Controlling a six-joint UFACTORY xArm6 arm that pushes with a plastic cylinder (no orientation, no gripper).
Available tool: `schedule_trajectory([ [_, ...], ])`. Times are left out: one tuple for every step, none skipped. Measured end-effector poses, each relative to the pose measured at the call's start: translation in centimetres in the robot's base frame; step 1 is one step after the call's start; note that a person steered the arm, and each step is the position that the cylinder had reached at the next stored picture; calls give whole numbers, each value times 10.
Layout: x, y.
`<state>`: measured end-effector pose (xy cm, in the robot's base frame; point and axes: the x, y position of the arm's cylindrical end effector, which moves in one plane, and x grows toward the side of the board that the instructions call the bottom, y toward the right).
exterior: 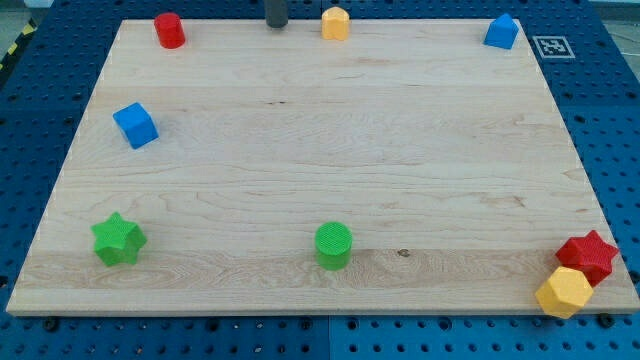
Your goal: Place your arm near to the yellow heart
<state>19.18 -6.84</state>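
Note:
A yellow block (pixel 335 22) stands at the board's top edge, just right of centre; it looks like the heart, though its shape is hard to make out. My tip (pixel 276 27) rests on the board at the top edge, a short way to the left of this yellow block and not touching it. Only the lowest part of the rod shows. A second yellow block, a hexagon (pixel 565 292), sits at the bottom right corner, far from my tip.
A red cylinder (pixel 169 30) is top left, a blue block (pixel 501 32) top right, a blue cube (pixel 135 125) at the left. A green star (pixel 119 239) is bottom left, a green cylinder (pixel 333 245) bottom centre. A red star (pixel 588 255) touches the yellow hexagon.

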Motion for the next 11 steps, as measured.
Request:
schedule_trajectory([
  [1, 2],
  [1, 2],
  [0, 8],
  [0, 11],
  [1, 15],
  [1, 17],
  [0, 18],
  [2, 19],
  [1, 22],
  [1, 24],
  [0, 32],
])
